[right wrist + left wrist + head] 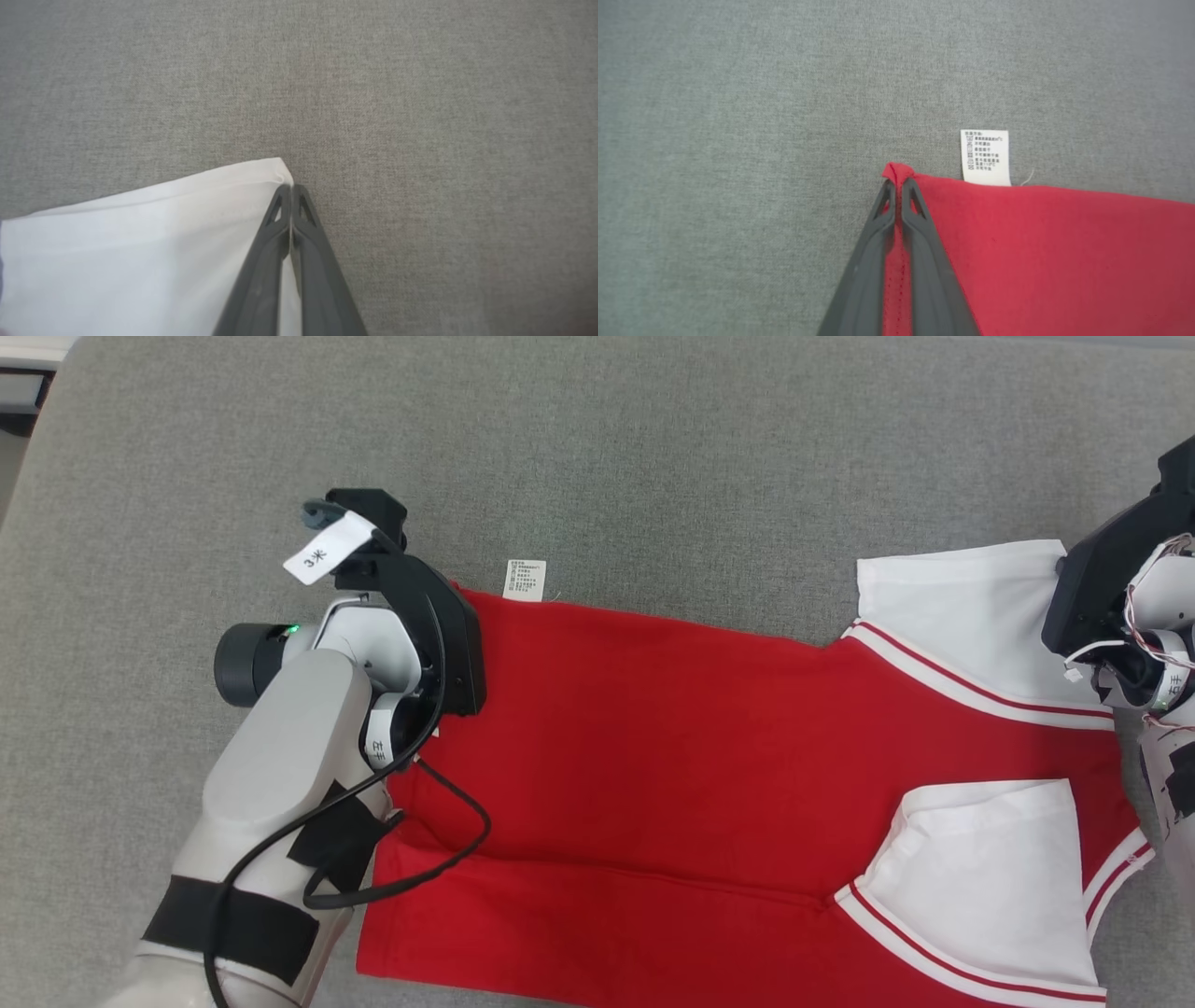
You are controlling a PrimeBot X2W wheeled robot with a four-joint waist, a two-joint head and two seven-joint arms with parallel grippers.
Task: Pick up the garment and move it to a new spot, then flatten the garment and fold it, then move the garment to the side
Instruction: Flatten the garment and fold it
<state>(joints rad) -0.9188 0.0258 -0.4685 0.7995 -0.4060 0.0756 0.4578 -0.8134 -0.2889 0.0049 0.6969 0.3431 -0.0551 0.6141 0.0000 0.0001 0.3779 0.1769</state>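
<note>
The garment (700, 737) is a red shirt with white sleeves, spread flat on the grey cloth surface (653, 448), its hem toward the left and its shoulders toward the right. My left gripper (898, 184) is shut on the far hem corner of the garment (1041, 242), with red cloth pinched between the fingers. A white care label (985, 157) sticks out from the far side edge just beside it. My right gripper (291, 189) is shut on the far corner of the white sleeve (140, 252). In the head view the dark wrist housings (439, 625) hide both sets of fingertips.
The second white sleeve (990, 868) lies folded over the red body near the front right. A black cable (448, 859) from my left arm loops over the hem. The surface's edge (37, 429) runs at the far left, with grey cloth beyond the garment.
</note>
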